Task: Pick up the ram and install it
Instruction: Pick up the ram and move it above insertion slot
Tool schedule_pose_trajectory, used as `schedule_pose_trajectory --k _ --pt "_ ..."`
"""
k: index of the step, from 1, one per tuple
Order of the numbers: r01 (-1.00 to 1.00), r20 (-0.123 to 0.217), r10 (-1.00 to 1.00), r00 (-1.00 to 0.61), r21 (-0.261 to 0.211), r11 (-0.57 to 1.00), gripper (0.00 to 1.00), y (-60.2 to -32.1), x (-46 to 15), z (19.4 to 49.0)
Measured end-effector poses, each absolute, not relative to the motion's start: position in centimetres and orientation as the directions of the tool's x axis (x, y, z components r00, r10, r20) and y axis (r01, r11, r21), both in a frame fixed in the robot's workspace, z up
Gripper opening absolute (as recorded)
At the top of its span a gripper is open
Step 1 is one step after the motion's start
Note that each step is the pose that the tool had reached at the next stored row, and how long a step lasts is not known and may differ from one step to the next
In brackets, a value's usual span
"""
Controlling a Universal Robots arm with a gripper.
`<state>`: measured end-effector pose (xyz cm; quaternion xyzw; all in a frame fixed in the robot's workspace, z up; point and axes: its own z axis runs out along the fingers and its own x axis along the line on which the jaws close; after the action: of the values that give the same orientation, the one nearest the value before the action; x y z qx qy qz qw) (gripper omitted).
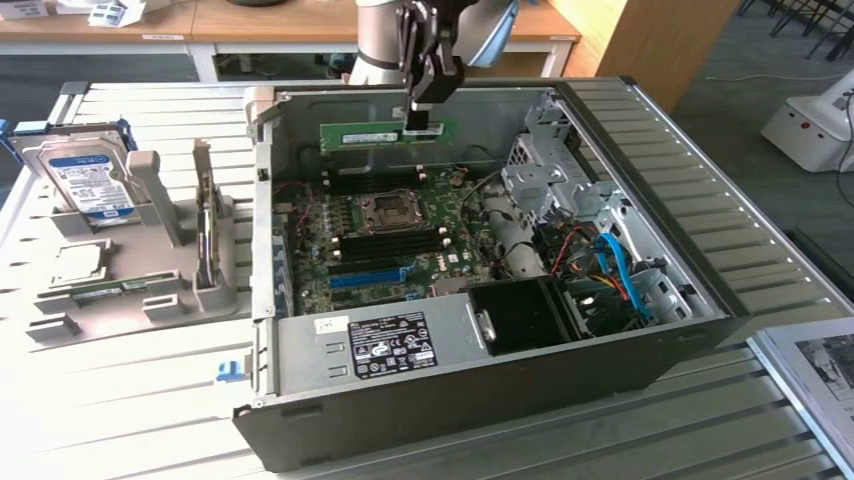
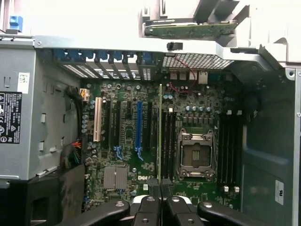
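Note:
My gripper (image 1: 424, 122) hangs over the back part of the open computer case (image 1: 694, 300), shut on the ram (image 1: 387, 133). The ram is a long green stick with a white label, held level by its top edge above the motherboard (image 1: 387, 250). In the wrist view the ram (image 2: 160, 132) appears edge-on as a thin green line running out from between the black fingers (image 2: 149, 207) of my gripper (image 2: 160, 197). It hovers beside the black memory slots (image 2: 168, 141), next to the processor socket (image 2: 195, 155). More slots (image 2: 228, 141) lie on the socket's other side.
A grey holder (image 1: 160, 290) on the exterior view's left carries a silver hard drive (image 1: 83, 180) and a square processor chip (image 1: 76, 262). Inside the case are a power supply (image 1: 387, 345), a black fan shroud (image 1: 527, 315), a metal drive cage (image 1: 554, 170) and cables (image 1: 614, 265).

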<state>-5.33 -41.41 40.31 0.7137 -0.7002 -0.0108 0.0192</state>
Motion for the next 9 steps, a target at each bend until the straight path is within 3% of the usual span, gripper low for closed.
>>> schedule_pose_trajectory --k 9 --pt "-0.999 0.012 -1.000 0.019 0.043 -0.019 0.12 -40.0 -5.3 40.0"
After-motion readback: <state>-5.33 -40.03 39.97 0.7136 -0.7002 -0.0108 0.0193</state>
